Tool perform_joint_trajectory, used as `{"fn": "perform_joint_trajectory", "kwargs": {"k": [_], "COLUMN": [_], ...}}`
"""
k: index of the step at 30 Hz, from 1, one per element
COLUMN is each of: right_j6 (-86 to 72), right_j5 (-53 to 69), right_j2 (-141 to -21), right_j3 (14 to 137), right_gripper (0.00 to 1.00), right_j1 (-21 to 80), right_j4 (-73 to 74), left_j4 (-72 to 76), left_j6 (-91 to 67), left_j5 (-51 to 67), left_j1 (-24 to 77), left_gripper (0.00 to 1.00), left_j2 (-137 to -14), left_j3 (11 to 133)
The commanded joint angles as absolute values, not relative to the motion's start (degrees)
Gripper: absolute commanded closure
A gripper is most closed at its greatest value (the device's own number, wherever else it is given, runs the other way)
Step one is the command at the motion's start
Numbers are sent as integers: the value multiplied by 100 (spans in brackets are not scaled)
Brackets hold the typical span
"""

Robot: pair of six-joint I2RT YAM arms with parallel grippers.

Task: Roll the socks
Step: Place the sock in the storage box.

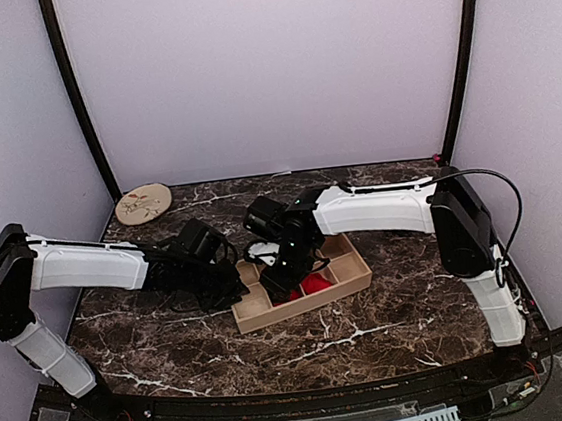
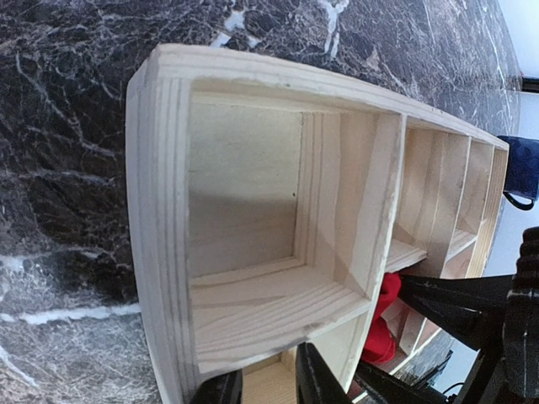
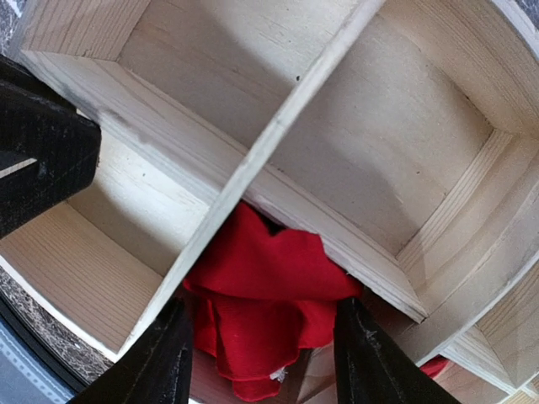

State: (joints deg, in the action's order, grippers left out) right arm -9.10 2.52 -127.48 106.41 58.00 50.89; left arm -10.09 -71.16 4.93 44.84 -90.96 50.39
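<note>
A wooden tray (image 1: pixel 354 281) with several compartments lies mid-table. A red sock (image 1: pixel 316 283) is bunched in one middle compartment; it also shows in the left wrist view (image 2: pixel 383 324) and the right wrist view (image 3: pixel 261 295). My right gripper (image 1: pixel 286 273) reaches down into that compartment. In its own view the right gripper (image 3: pixel 265 370) is open, with one finger on each side of the sock. My left gripper (image 1: pixel 230 284) is at the tray's left end. In its own view the left gripper (image 2: pixel 265 389) has its fingers part open at the tray's wall (image 2: pixel 160 252).
A round patterned disc (image 1: pixel 143 203) lies at the table's back left corner. A dark blue object (image 2: pixel 520 172) shows beyond the tray's far end. A second bit of red cloth (image 3: pixel 434 367) peeks from a neighbouring compartment. Curtain walls enclose the table.
</note>
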Motion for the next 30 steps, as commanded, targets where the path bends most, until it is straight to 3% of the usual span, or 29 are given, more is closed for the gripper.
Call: {"fn": "perform_joint_trajectory", "kwargs": {"k": [1,13,30], "right_j6": [-979,-1009,-1061], "right_j5": [66,437,1017], "right_j2": [-13158,-13485,-13539], "right_j3": [10917,10969,10896], "right_gripper": [45,53,85], "right_j1": [5652,5651,5582], "right_j4": [5300,5111,4775], "left_j4": [-1408,-1216,-1046], "left_j6": [-7044,-7023,-7043], "left_j5": [324,452,389], "left_j1": [4360,4326,4324], "left_gripper": [75,75,74], "left_j2": [-9181,-9313,-9292], "left_j3": [4837,4851,4772]}}
